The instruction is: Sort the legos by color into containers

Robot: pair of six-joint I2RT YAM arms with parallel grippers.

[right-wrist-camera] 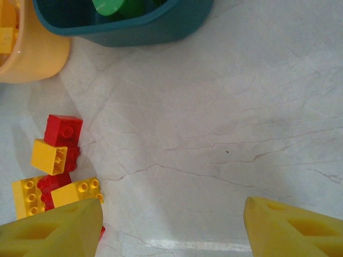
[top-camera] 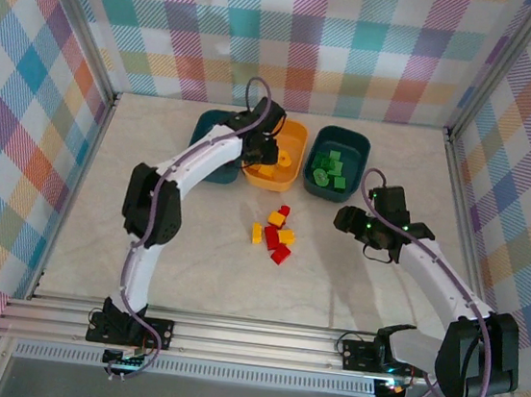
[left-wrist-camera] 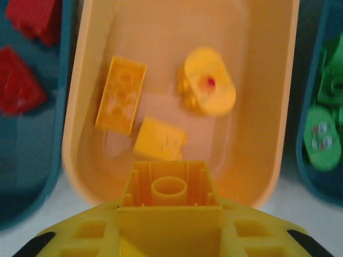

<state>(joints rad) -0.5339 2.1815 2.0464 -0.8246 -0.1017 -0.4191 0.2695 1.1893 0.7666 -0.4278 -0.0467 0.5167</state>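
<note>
**A:** What is the left claw (top-camera: 265,157) doing?

**B:** It is hanging over the orange-yellow tub (top-camera: 295,139) at the far side of the surface (top-camera: 235,287), and it is gripping a yellow brick (left-wrist-camera: 169,187). In the left wrist view its fingers (left-wrist-camera: 80,235) are closing on the brick from both sides, and the brick's hollow underside is facing the camera.

**A:** What is lying beneath it?

**B:** Three yellow pieces are lying in that tub: a long brick (left-wrist-camera: 120,96), a rounded piece (left-wrist-camera: 206,88) that is showing a red spot, and a small block (left-wrist-camera: 159,139). Faint marks are showing on the small block, but they are too blurred to read.

**A:** And how is the right claw standing?

**B:** The right claw (right-wrist-camera: 171,230) is standing wide open. In the right wrist view its two fingers are sitting far apart at the bottom corners, with only bare surface between them. It is holding nothing.

**A:** Where are the other legos lying?

**B:** Red bricks (left-wrist-camera: 21,88) are sitting in the left teal tub (top-camera: 218,171), and green bricks (top-camera: 327,167) are sitting in the right teal tub (top-camera: 357,144). A loose heap of red and yellow bricks (top-camera: 276,234) is lying on the surface in front of the three tubs. It is lying near the right claw, to its left, and one of the open fingers is reaching the heap's edge in the right wrist view.
</note>
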